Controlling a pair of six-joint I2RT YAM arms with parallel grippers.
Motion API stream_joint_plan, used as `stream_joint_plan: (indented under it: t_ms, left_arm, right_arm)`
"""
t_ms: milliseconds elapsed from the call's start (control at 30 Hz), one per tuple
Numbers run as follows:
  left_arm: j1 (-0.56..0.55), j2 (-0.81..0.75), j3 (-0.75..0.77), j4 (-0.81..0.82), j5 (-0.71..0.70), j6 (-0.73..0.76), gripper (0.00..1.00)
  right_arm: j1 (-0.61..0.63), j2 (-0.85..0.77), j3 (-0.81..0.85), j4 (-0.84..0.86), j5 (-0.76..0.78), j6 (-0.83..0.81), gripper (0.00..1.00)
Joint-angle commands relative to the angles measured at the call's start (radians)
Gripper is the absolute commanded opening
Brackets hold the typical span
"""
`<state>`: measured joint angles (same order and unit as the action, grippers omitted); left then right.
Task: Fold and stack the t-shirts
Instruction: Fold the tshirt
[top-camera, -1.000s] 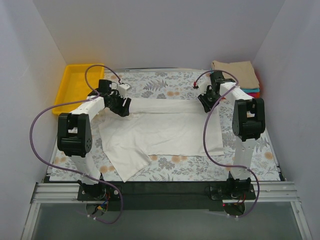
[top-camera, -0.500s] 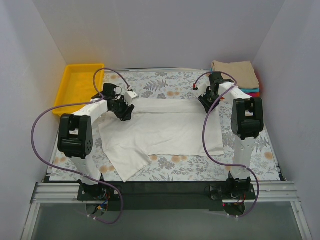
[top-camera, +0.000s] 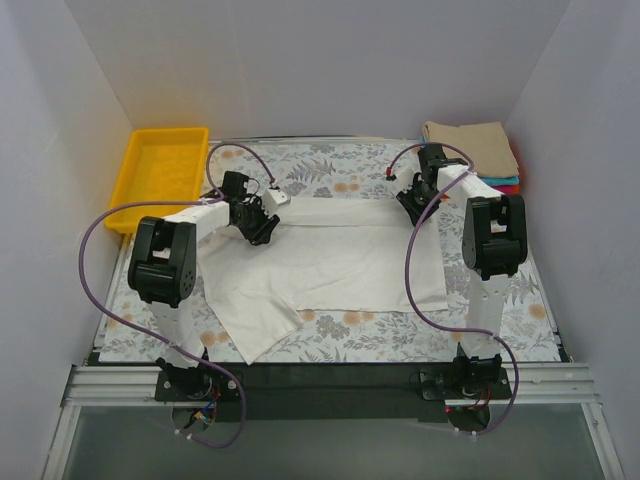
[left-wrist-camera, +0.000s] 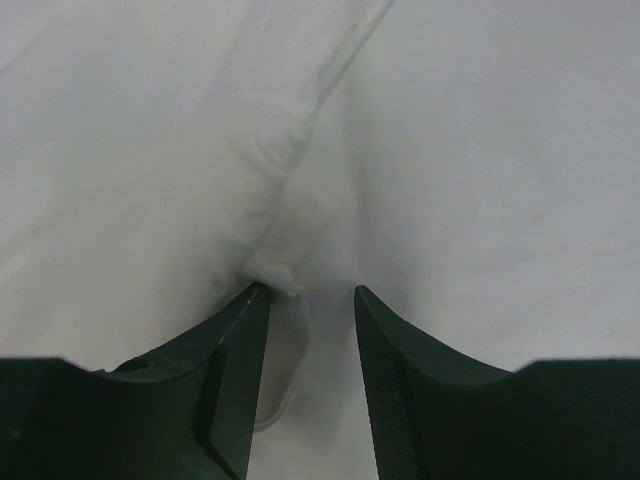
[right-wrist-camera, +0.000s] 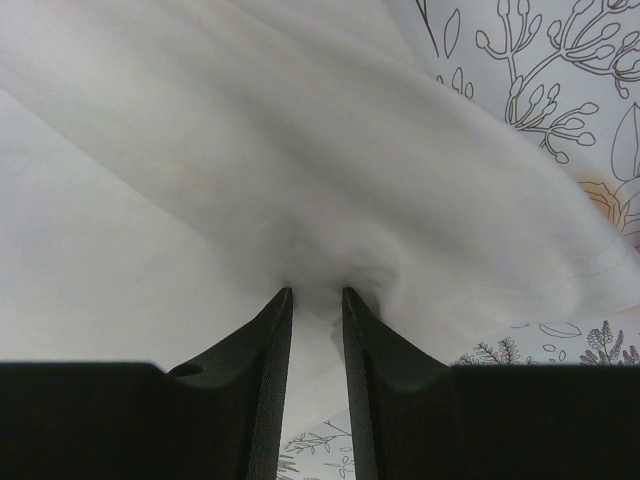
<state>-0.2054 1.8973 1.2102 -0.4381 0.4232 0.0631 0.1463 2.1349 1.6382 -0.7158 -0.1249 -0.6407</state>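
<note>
White t-shirt (top-camera: 330, 262) gets its second grip: your left gripper (top-camera: 262, 226) has slid right, jaws apart but narrowing on a fold; right gripper (top-camera: 410, 208) stays part open on cloth.

Top view: bright, even, diffuse light from overhead. The white walls (top-camera: 330, 60) bounce it, so shadows on the table cover (top-camera: 330, 165) are soft & faint. White t-shirt (top-camera: 330, 255) is near blown-out, its folds low-contrast. Focus sharp throughout.

Left wrist cam: dimmer, greyish. Cloth is soft-focus w/ gentle shading along the ridge; left gripper (left-wrist-camera: 310, 295) is just dark shapes, little detail.

Right wrist cam: cloth near the lens is blurred, printed cover at top right crisper. Right gripper (right-wrist-camera: 316, 292) is a black silhouette — grey shadow where cloth bunches at its tips.
</note>
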Motion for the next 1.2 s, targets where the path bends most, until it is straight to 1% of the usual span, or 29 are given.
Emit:
stream_joint_plan:
  t_ms: [0,33,67,167,267,300,433,500,600,633,867,1133,1167]
  left_arm:
    - [-0.002,-0.015,0.022,0.058,-0.040,0.001,0.36]
    - [-0.003,-0.015,0.025,0.058,-0.038,0.000,0.34]
    - [-0.003,-0.017,0.025,0.058,-0.037,-0.003,0.29]
    - [-0.002,-0.033,0.022,0.058,-0.028,-0.008,0.20]
    - [-0.002,-0.040,0.022,0.058,-0.031,-0.009,0.17]
    - [-0.002,-0.040,0.023,0.058,-0.038,-0.009,0.10]
    - [-0.002,-0.043,0.026,0.064,-0.044,-0.020,0.00]
    - [-0.002,-0.055,0.029,0.065,-0.035,-0.025,0.00]
    - [-0.002,-0.101,0.040,0.035,0.026,-0.032,0.00]
    - [-0.002,-0.116,0.045,0.006,0.063,-0.031,0.00]
    - [-0.002,-0.202,0.055,-0.117,0.153,-0.002,0.00]
    - [-0.002,-0.144,0.037,-0.281,0.173,0.087,0.00]
    - [-0.002,-0.141,0.035,-0.284,0.169,0.084,0.07]
  right_arm:
    - [-0.001,-0.009,0.028,-0.014,0.019,-0.010,0.29]
    - [-0.001,-0.007,0.028,-0.014,0.018,-0.010,0.29]
    - [-0.001,-0.007,0.028,-0.014,0.018,-0.010,0.29]
    - [-0.001,-0.010,0.031,-0.016,0.010,-0.005,0.29]
    - [-0.001,-0.012,0.031,-0.016,0.007,-0.004,0.29]
    - [-0.002,-0.013,0.031,-0.017,0.005,-0.004,0.29]
    - [-0.001,-0.015,0.025,-0.019,0.004,-0.002,0.28]
    - [-0.002,-0.018,0.023,-0.019,0.004,-0.002,0.28]
    - [-0.001,-0.020,0.023,-0.020,0.004,-0.004,0.28]
    - [-0.001,-0.021,0.025,-0.020,0.005,-0.004,0.28]
    - [-0.002,-0.024,0.028,-0.022,0.013,-0.011,0.28]
    - [-0.004,-0.030,0.046,-0.040,0.008,-0.020,0.28]
    - [-0.002,-0.030,0.052,-0.043,0.008,-0.025,0.28]
